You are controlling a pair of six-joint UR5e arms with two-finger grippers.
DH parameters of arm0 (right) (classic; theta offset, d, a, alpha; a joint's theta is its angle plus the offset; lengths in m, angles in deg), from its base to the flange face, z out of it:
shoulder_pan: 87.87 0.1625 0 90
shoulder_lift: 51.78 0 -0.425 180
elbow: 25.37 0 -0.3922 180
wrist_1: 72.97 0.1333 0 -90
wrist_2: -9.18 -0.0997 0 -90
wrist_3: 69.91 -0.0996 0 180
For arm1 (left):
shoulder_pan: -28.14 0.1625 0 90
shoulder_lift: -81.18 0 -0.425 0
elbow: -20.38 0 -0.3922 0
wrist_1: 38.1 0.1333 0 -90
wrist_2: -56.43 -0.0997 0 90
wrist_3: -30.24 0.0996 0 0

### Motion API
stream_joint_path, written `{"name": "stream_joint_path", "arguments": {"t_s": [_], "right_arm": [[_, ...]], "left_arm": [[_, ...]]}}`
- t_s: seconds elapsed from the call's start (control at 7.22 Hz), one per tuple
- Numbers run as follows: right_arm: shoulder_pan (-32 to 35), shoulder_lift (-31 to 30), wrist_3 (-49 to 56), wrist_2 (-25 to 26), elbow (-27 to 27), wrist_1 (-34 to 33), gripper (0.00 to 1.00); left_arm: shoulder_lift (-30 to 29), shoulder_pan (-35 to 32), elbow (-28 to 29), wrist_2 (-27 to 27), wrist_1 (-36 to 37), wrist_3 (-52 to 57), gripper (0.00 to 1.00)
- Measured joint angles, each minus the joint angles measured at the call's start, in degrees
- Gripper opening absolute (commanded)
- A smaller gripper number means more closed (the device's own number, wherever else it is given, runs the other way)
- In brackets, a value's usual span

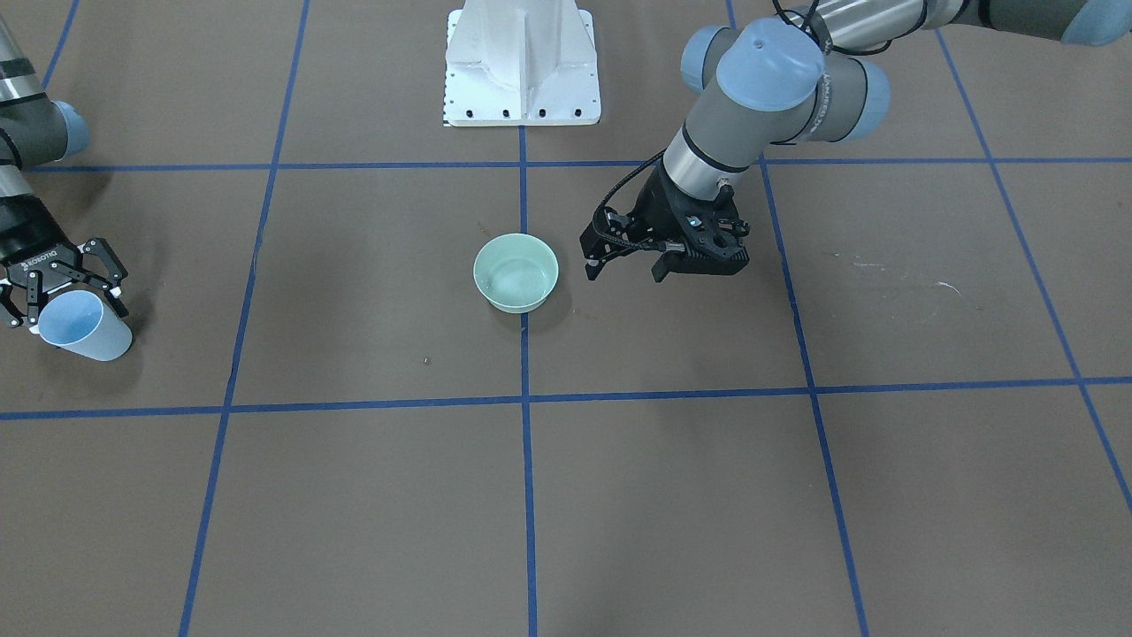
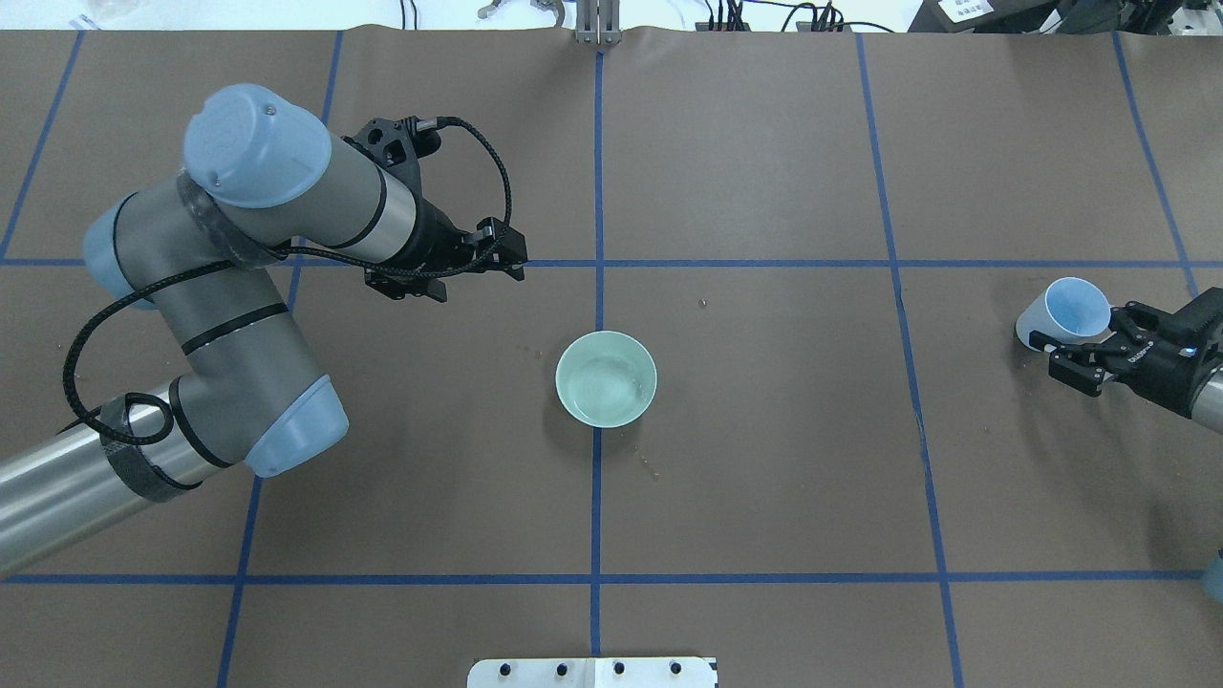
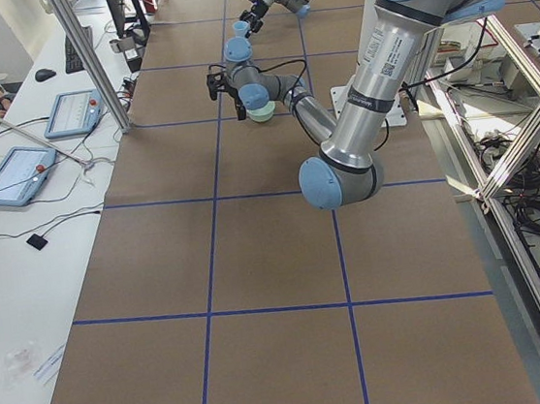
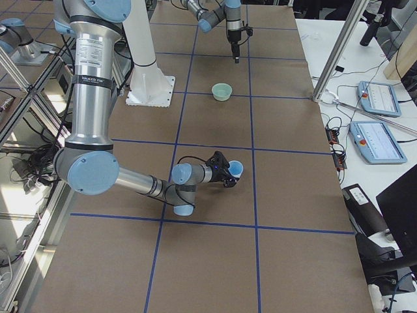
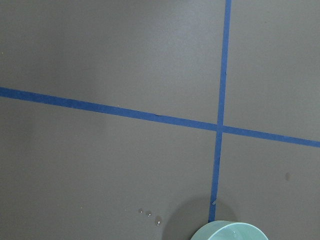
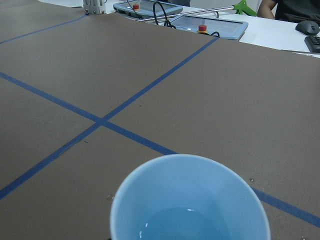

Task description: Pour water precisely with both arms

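Observation:
A pale green bowl [image 2: 606,378] stands at the table's middle [image 1: 516,272], with a faint sheen of water inside. Its rim shows at the bottom of the left wrist view [image 5: 230,231]. My left gripper [image 2: 478,279] hangs open and empty beside the bowl, apart from it [image 1: 624,274]. My right gripper [image 2: 1084,339] is far off at the table's side [image 1: 66,301], shut on a pale blue cup [image 1: 84,326], held tilted low over the table. The right wrist view shows the cup [image 6: 189,200] with a little clear water [image 6: 190,222] in its bottom.
The white pedestal [image 1: 522,66] stands at the robot's side of the table. Small water drops [image 5: 150,215] lie on the brown mat near the bowl. Tablets [image 3: 13,173] and an aluminium post [image 3: 88,57] stand along the operators' edge.

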Motion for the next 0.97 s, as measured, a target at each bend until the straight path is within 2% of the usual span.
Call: {"name": "stream_joint_path", "arguments": {"t_s": [0.55,0.69,0.83,0.97], "right_arm": [[0.1,0.6,-0.5,0.2,0.2,-0.1,0.79],[0.1,0.7,-0.6,0.3,0.3,-0.1,0.64],[0.1,0.8,-0.7,0.4,0.4,-0.1,0.39],[0.1,0.8,-0.7,0.4,0.5,-0.1,0.26]], "left_arm": [[0.0,0.0,0.0,0.0,0.0,0.0,0.99],[0.0,0.0,0.0,0.0,0.0,0.0,0.99],[0.0,0.0,0.0,0.0,0.0,0.1,0.99],[0.0,0.0,0.0,0.0,0.0,0.0,0.99]]}}
